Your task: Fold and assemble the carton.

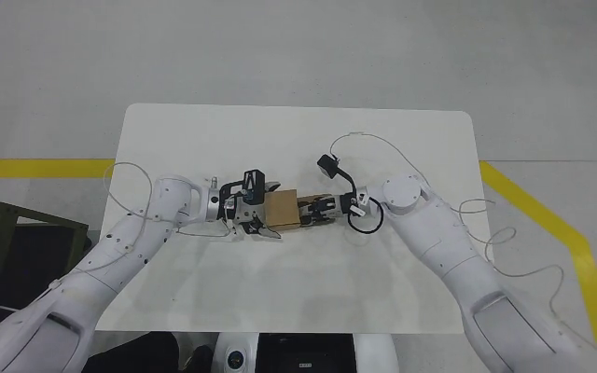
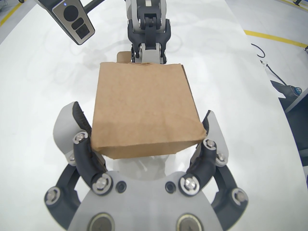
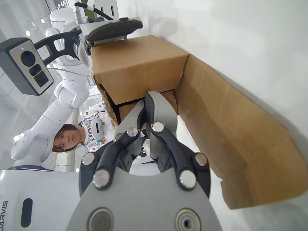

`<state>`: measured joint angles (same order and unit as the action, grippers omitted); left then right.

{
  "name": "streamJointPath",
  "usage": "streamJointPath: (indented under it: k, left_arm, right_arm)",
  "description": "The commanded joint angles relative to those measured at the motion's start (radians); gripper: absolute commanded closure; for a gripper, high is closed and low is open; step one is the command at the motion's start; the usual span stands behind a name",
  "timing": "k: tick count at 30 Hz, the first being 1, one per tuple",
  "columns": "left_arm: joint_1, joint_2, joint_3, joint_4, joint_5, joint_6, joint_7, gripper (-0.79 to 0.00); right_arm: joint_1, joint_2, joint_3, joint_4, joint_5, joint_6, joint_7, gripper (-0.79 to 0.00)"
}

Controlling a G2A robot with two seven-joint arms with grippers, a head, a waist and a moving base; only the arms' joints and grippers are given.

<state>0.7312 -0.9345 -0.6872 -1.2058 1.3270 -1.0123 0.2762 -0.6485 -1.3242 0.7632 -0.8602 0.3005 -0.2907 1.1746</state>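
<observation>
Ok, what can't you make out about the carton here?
Inside of the brown cardboard carton: right wrist view, folded end flaps cover it.
Whether the fingers of the right gripper pinch a flap: right wrist view, tips sit between flaps.
Carton's far end: left wrist view, behind its own top panel.
Flap creases: top view, too small.

Top view: overhead on the robot, facing straight down at the bench (image 1: 298, 131), far off, both arms framed. Left wrist view: close behind the left claw (image 2: 144, 118), facing the opposite arm. Right wrist view: close behind the right claw (image 3: 146, 102), rolled, bench upright. Shared by all: the carton (image 1: 283, 209).
</observation>
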Motion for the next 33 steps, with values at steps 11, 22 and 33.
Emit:
streamJointPath:
  k: [11, 22, 33]
  left_arm:
    - [-0.005, 0.009, 0.014, 0.003, -0.003, 0.000, 0.012, -0.785]
    - [-0.004, 0.016, 0.019, -0.001, -0.006, 0.000, 0.011, -0.785]
    - [0.000, 0.025, 0.017, -0.010, -0.006, 0.000, 0.010, -0.785]
  right_arm:
    - [-0.071, 0.072, 0.135, -0.176, -0.096, 0.107, -0.015, -0.111]
    - [-0.166, 0.134, 0.266, -0.327, -0.190, 0.200, -0.015, -0.234]
    - [-0.174, 0.147, 0.287, -0.309, -0.238, 0.188, -0.051, -0.320]
